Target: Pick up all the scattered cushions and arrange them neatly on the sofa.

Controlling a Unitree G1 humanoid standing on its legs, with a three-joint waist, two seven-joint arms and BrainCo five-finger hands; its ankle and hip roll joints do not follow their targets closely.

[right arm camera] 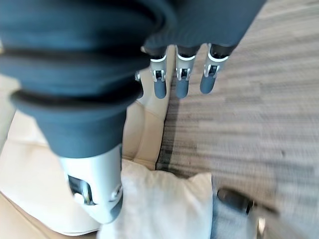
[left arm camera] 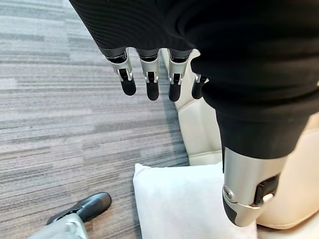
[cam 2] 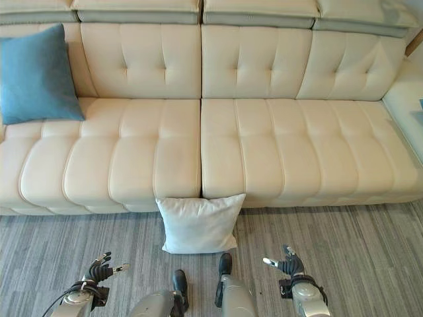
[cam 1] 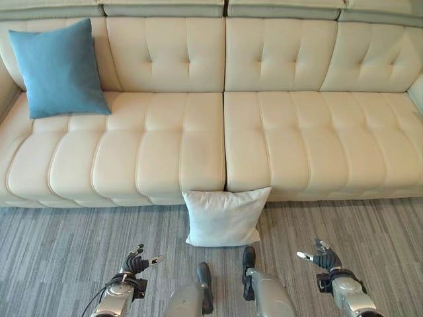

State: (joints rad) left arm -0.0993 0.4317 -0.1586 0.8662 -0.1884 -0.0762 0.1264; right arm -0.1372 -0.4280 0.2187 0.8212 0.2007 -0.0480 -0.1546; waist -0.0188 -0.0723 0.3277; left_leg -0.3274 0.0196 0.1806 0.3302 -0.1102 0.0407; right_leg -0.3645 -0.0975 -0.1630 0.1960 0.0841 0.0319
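Grey striped carpet (cam 1: 59, 244) runs in front of a long cream tufted leather sofa (cam 1: 158, 152). A blue cushion (cam 1: 58, 68) stands propped against the backrest at the sofa's left end, resting on the seat. A white cushion (cam 1: 225, 218) stands on the carpet, leaning against the sofa's front where the two seat sections meet. The left hand (cam 1: 135, 263) and right hand (cam 1: 324, 257) hover low over the carpet either side of it, touching nothing, fingers relaxed and apart.

Grey striped carpet floor (cam 1: 59, 244) with white cushion (cam 1: 223, 218) against cream sofa (cam 1: 198, 145); blue cushion (cam 1: 58, 69) on seat.
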